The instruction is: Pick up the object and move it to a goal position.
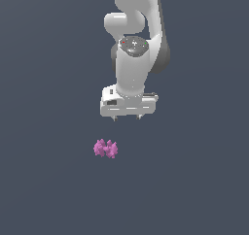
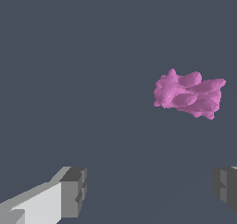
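The object (image 1: 105,148) is a small magenta-pink knobbly cluster lying on the dark grey floor, a little towards the exterior view's left of the arm. It also shows in the wrist view (image 2: 189,93). My white gripper (image 1: 127,117) hangs above the floor, apart from the object and towards the exterior view's right of it. Its two grey fingertips (image 2: 74,190) stand wide apart with nothing between them. The gripper (image 2: 150,190) is open and empty.
The white Panda arm (image 1: 136,40) rises out of the frame behind the gripper. The floor (image 1: 48,190) is a plain dark grey surface with no other objects in view.
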Action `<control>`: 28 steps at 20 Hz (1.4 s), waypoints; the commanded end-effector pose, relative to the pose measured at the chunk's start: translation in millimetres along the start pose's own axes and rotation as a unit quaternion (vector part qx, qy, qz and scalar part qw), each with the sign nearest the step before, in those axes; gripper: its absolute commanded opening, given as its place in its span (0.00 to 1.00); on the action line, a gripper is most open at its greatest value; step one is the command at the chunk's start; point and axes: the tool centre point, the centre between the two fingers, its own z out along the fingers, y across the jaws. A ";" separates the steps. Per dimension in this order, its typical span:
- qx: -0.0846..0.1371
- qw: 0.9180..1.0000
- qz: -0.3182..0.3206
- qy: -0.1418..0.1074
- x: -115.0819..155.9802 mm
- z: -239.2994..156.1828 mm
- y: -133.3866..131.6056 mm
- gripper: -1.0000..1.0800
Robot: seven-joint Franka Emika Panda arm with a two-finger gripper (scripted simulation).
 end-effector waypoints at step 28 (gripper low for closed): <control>0.006 0.955 -0.296 -0.004 34.6 26.5 40.9 0.96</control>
